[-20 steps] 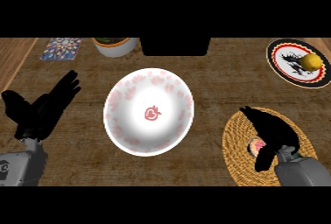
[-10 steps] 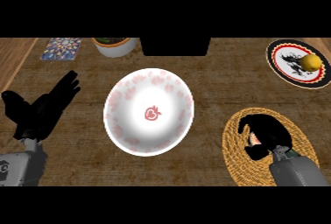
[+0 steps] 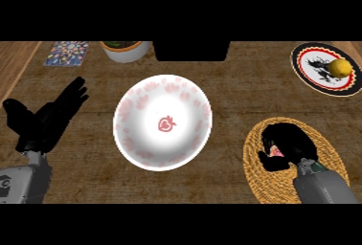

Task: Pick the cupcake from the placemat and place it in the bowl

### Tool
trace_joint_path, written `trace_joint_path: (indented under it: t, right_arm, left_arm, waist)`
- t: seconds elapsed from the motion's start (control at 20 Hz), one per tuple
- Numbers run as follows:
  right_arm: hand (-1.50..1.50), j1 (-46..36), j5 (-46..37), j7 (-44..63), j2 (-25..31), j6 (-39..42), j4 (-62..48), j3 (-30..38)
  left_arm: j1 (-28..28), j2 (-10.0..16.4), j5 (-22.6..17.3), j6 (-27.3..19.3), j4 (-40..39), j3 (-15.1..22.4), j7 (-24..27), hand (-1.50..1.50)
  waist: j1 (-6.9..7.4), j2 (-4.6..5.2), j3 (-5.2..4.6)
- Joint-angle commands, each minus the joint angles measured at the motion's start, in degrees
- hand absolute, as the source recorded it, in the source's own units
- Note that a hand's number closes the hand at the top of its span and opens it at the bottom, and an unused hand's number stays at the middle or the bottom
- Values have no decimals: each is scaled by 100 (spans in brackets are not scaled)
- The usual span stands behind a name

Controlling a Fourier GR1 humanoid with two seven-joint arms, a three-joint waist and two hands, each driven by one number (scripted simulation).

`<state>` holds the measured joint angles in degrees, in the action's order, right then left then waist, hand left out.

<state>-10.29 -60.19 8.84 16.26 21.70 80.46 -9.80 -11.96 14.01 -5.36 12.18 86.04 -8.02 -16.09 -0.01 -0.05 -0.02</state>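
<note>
Curling down over the round woven placemat [image 3: 259,184] at the counter's near right, the right hand [image 3: 291,141] has its fingers and thumb closed round the cupcake [image 3: 277,152], of which only a small pink patch shows between them. The cupcake is on the placemat, well apart from the white bowl [image 3: 143,106] with its pink flecks and red centre mark, which sits mid-counter. The left hand [image 3: 45,122] rests at the left edge, fingers spread and straight. Farther back right, a black-rimmed plate [image 3: 316,51] carries a yellow fruit [image 3: 340,68].
</note>
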Motion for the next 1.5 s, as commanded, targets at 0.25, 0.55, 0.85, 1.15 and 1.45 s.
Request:
trace_joint_path:
  t: [0.25, 0.55, 0.85, 1.15, 1.45]
  right_arm:
    - [150, 1079, -90, 249, -68, 70, 1585, -16]
    - [150, 2836, -227, 564, -147, -368, 3129, -207]
    - [150, 3562, -115, 880, -98, 264, 5222, -514]
    - [150, 3281, -383, 1814, -120, 1386, 6732, -947]
    - [150, 2168, -306, 2523, -333, 2210, 7191, -1234]
  left_arm:
    - [204, 18, -108, 80, 385, -97, -261, 0]
    - [10, -57, 42, -2, 103, -44, -101, 0]
    - [266, 2, -39, 93, 191, -161, -5, 0]
    - [413, -5, -114, 170, 530, -109, -180, 0]
    - [43, -112, 145, -36, 25, -36, -6, 0]
  waist:
    - [-29, -12, 2]
    - [-105, -15, 0]
    - [-77, -26, -3]
    - [-4, -18, -5]
    - [-58, -17, -28]
